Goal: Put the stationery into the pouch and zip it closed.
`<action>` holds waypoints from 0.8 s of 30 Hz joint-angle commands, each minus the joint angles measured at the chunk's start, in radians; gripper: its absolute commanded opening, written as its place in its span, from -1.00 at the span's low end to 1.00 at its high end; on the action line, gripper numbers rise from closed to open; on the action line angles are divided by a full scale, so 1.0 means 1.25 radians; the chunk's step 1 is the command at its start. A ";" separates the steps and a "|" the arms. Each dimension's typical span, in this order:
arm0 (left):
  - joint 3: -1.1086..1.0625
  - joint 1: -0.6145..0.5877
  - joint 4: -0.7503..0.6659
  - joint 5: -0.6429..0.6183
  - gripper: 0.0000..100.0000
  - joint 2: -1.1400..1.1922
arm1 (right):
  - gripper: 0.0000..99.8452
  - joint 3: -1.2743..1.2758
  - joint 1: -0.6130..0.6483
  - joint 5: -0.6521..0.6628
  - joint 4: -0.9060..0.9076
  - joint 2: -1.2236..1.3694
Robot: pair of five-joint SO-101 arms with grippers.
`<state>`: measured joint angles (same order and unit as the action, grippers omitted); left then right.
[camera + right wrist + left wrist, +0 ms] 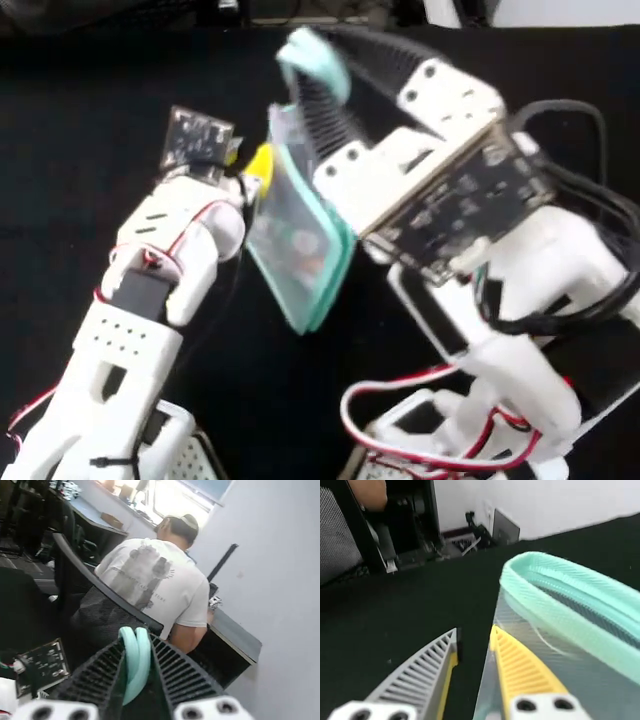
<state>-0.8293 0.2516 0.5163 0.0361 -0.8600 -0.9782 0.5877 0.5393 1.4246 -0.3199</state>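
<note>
Pouch (300, 240): clear, with a mint-green border. It hangs tilted in the air above the middle of the table and does not touch it.
Stationery (303, 250): something coloured shows through the clear wall, low inside the pouch. It is too blurred to say which pieces.
Zip band (570, 595): the green band runs along the upper edge of the pouch. Whether it is fully closed cannot be told.
Right gripper (134, 645): the black ribbed fingers are pressed together on the green end of the pouch and carry it from above.
Left gripper (472, 630): the jaws stand apart and seem to hold nothing. The yellow finger (520, 665) lies just beside the clear wall, below the zip band, and the grey finger (420, 675) is free over the table.
Table (80, 120): covered with black cloth, under both arms.
Step in hand: probably the closing of the zip, as the contents look already inside. One arm holds the pouch steady and the other is near the band.
Next move: the left gripper would need to find the zip puller and close on it. Then it would draw the puller along the band against the hold of the right gripper. The puller itself is not seen, so its place is unknown.
Risk: the thin clear wall may be pinched instead of the puller.
</note>
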 commanded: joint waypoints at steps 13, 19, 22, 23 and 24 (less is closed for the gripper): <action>0.075 0.044 0.549 0.005 -0.76 -0.630 | -0.98 -0.004 0.048 0.000 -0.081 0.047; 0.012 0.192 0.660 0.000 -0.75 -0.749 | -0.98 -0.007 0.047 0.000 -0.136 0.133; -0.020 0.195 0.658 -0.001 -0.72 -0.765 | -0.98 -0.012 0.047 0.000 -0.135 0.166; -0.029 0.198 0.658 -0.001 -0.72 -0.765 | -0.98 -0.012 0.047 0.000 -0.135 0.174; -0.039 0.198 0.658 -0.002 -0.71 -0.765 | -0.98 -0.012 0.047 0.000 -0.134 0.180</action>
<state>-0.8615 0.4818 1.3357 0.0330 -1.8082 -0.9782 0.6398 0.5393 1.2804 -0.1112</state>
